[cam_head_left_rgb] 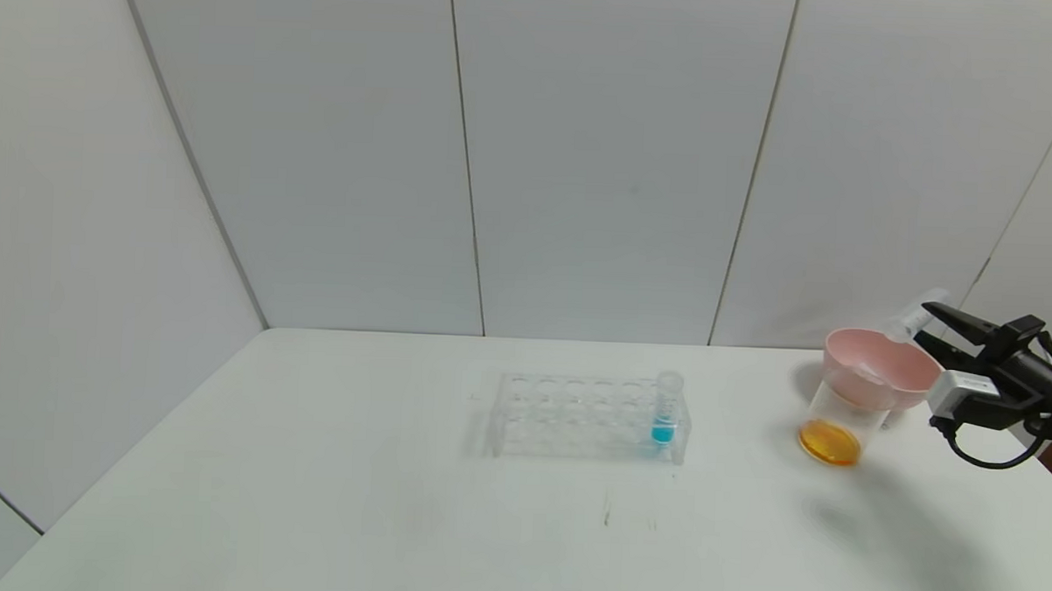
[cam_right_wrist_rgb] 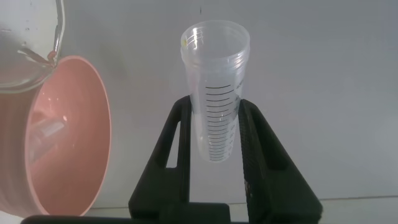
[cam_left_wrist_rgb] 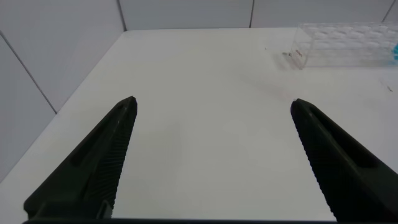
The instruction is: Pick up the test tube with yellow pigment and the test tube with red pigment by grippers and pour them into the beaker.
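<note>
White surface [cam_head_left_rgb: 309, 498] had a clear tube rack [cam_head_left_rgb: 574, 417] mid-way, plus the beaker [cam_head_left_rgb: 839, 424] and pink bowl [cam_head_left_rgb: 882, 365] off right.

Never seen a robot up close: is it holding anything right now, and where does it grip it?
Yes. The right gripper pinches an empty clear tube around its lower half, near the pink bowl. The left gripper is open, holding nothing.
</note>
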Robot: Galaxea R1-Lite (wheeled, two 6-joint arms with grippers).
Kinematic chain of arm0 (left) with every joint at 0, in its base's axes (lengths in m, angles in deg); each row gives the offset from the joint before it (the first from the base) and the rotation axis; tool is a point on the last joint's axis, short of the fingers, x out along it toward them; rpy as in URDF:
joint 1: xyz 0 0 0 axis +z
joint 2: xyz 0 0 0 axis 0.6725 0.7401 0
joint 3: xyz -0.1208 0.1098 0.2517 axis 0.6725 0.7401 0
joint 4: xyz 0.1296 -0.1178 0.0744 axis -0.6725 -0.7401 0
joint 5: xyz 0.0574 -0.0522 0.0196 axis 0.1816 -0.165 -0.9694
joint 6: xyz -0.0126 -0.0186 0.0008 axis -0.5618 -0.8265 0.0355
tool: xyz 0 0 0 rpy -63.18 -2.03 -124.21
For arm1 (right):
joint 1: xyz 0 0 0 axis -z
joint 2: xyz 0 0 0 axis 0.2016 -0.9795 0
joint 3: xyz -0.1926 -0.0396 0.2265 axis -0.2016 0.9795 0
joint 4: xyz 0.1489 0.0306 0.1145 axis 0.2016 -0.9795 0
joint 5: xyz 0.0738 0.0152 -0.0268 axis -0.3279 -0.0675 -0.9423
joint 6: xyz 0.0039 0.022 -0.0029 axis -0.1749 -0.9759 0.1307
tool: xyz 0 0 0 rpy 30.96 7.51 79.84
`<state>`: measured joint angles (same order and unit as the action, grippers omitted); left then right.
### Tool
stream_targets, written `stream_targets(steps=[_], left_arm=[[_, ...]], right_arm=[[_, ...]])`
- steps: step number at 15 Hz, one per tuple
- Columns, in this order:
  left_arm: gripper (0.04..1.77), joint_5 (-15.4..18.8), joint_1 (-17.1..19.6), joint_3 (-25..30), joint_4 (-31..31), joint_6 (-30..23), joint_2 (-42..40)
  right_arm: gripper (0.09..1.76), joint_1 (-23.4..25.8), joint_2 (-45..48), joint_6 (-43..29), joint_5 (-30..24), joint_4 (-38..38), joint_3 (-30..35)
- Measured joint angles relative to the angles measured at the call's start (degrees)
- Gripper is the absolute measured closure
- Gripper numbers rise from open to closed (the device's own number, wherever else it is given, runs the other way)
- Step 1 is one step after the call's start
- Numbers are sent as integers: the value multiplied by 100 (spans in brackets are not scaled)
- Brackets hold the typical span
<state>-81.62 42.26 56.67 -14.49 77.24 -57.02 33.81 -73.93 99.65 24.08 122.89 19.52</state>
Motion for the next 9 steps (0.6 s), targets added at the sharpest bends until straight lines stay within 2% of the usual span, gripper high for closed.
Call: stream_targets(steps=[4, 6, 9], left_arm=[[5, 2, 0, 0, 0, 0, 0], [5, 2, 0, 0, 0, 0, 0], [5, 2, 0, 0, 0, 0, 0]], right_arm=[[130, -6, 9, 21, 66, -4, -2], [130, -17, 15, -116, 276, -222, -2], [130, -174, 69, -1147, 1047, -844, -174]])
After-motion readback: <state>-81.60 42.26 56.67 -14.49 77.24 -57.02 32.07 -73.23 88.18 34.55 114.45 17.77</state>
